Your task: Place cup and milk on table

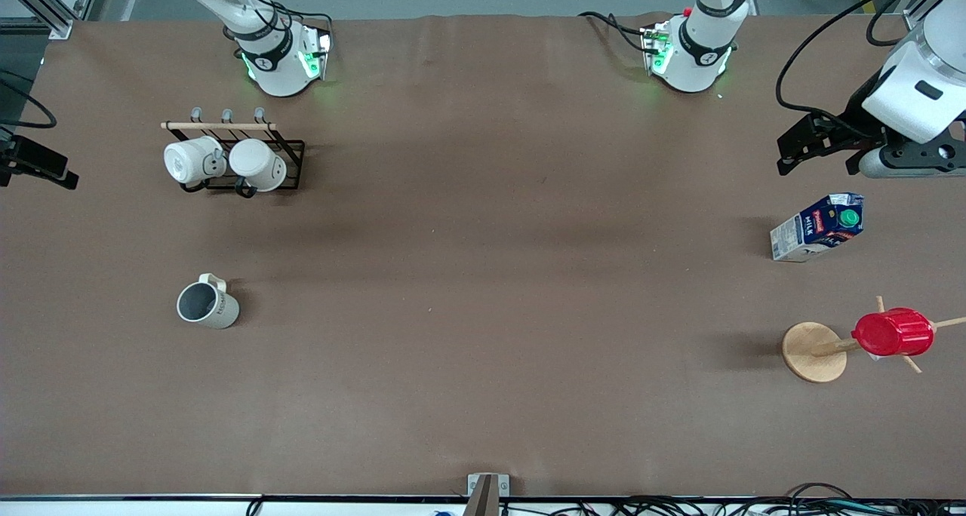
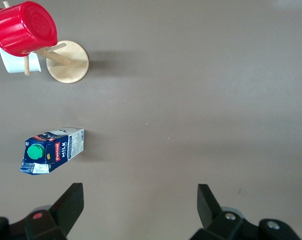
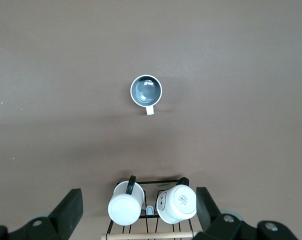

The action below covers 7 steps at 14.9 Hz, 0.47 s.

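Note:
The cream-beige cup [image 1: 207, 305] stands upright on the brown table [image 1: 483, 290] toward the right arm's end, grey inside showing; it also shows in the right wrist view [image 3: 146, 91]. The blue and white milk carton [image 1: 817, 228] with its green cap stands on the table toward the left arm's end; it also shows in the left wrist view [image 2: 52, 151]. My left gripper [image 1: 819, 158] is open and empty, high over bare table beside the carton, as the left wrist view [image 2: 139, 188] shows. My right gripper [image 3: 138, 194] is open and empty, high over the mug rack.
A black wire rack [image 1: 290, 165] holds two white mugs [image 1: 192, 160] farther from the front camera than the cup. A round wooden disc [image 1: 813, 351] with a peg stand carries a red ribbed cup [image 1: 893, 332], nearer the front camera than the milk.

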Available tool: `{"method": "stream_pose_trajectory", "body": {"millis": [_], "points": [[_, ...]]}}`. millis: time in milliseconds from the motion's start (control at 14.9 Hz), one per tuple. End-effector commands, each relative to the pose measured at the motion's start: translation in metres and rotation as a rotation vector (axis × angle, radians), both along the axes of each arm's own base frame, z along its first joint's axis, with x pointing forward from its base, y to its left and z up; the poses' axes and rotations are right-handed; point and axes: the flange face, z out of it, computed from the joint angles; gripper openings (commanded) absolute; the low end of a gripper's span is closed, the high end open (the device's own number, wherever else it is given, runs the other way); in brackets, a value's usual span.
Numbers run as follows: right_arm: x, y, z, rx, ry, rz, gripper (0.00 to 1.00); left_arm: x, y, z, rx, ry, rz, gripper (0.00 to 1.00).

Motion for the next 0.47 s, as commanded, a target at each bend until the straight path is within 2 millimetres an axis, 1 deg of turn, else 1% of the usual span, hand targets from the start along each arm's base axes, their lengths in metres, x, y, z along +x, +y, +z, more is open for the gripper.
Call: {"method": "stream_pose_trajectory", "body": {"millis": [0,134,269,403], "points": [[-0.006,-0.002,0.004,-0.018,0.003,0.009,1.00,-0.006,-0.003,0.002,0.020,-0.001,0.005,1.00],[-0.006,-0.002,0.003,-0.018,0.006,0.007,1.00,-0.006,-0.001,0.005,0.020,-0.008,-0.005,1.00],[-0.006,-0.002,0.004,-0.018,0.004,0.007,1.00,-0.006,0.007,0.006,0.019,-0.008,-0.005,1.00],[-0.006,-0.002,0.004,-0.018,0.004,0.007,1.00,-0.004,0.029,0.008,0.017,-0.010,0.026,1.00]]}}
